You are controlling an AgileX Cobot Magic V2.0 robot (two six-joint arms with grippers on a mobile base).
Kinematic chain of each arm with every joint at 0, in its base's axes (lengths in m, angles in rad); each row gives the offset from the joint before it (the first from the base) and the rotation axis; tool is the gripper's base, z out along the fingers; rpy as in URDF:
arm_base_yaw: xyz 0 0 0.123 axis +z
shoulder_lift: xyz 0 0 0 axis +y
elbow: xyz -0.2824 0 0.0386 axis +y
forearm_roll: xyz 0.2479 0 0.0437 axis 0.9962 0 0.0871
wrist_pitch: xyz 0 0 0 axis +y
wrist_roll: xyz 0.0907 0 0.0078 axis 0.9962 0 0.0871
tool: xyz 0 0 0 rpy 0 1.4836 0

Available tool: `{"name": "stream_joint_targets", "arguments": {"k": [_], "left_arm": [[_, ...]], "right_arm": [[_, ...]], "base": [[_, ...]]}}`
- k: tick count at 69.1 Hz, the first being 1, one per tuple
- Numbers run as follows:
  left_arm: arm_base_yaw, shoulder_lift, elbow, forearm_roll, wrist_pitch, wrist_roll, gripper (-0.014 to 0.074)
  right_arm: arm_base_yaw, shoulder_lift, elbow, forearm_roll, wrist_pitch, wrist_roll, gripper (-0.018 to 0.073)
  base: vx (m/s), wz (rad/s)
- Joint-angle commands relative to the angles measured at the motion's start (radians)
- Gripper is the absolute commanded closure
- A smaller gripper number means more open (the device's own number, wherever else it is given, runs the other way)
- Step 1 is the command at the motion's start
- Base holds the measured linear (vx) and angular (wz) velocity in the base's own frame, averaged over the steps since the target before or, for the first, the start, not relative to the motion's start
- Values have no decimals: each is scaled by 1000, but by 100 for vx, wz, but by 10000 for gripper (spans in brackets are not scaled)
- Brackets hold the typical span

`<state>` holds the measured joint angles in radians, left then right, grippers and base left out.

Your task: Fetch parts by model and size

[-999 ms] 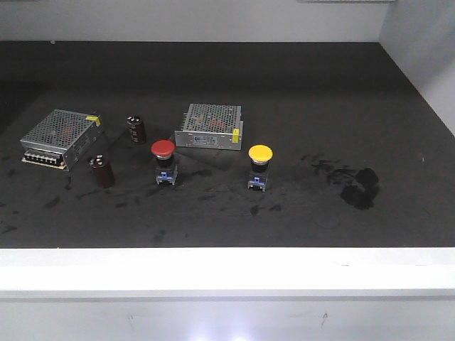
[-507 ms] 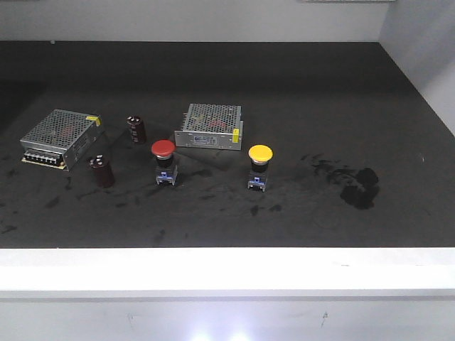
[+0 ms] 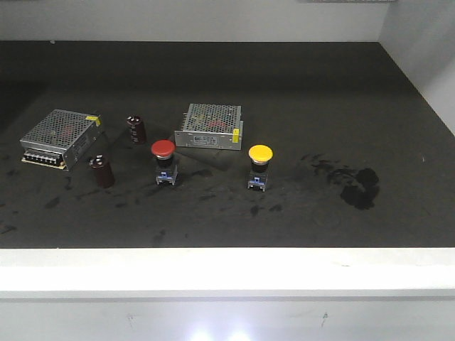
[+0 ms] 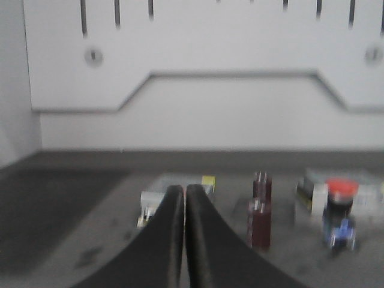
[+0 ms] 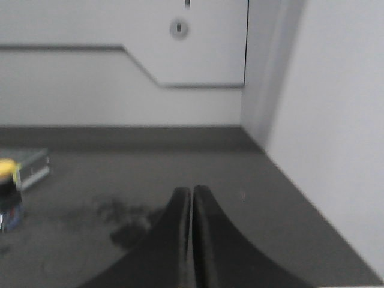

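Red-capped switch [image 3: 163, 160] stands upright mid-tabletop, cap up, on a black collar with a blue-and-clear block below. Yellow-capped switch [image 3: 259, 165] stands upright to its right, same build, the two well apart and about level in depth. Neither is touched by anything.

Mesh power supply box [image 3: 210, 126] lies just beyond the red one and slightly right, between the two switches in left-right terms. Near capacitor [image 3: 101, 171] stands left of the red switch; far capacitor [image 3: 136, 129] stands further back. Left power supply box [image 3: 60, 137] lies at the far left, angled. Dark smudge [image 3: 359, 188] marks the black tabletop [image 3: 284, 85] right of the yellow switch.

Left pincer [image 4: 184, 191] is closed, fingers pressed together with nothing between them, off the surface, pointing toward the left box; the red switch is blurred at that view's right. Right pincer [image 5: 191, 192] is also closed and empty, aimed at the smudged area, with the yellow switch at its view's left edge.
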<state>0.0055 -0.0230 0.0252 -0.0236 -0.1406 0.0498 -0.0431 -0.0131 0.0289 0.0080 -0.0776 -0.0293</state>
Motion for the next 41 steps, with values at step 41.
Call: {"name": "stream_joint_targets", "arguments": {"k": [41], "left_arm": [[-2, 510, -759, -9, 53, -50, 603]], "right_arm": [[-6, 483, -806, -8, 129, 2, 564]], "base": [[0, 0]]}}
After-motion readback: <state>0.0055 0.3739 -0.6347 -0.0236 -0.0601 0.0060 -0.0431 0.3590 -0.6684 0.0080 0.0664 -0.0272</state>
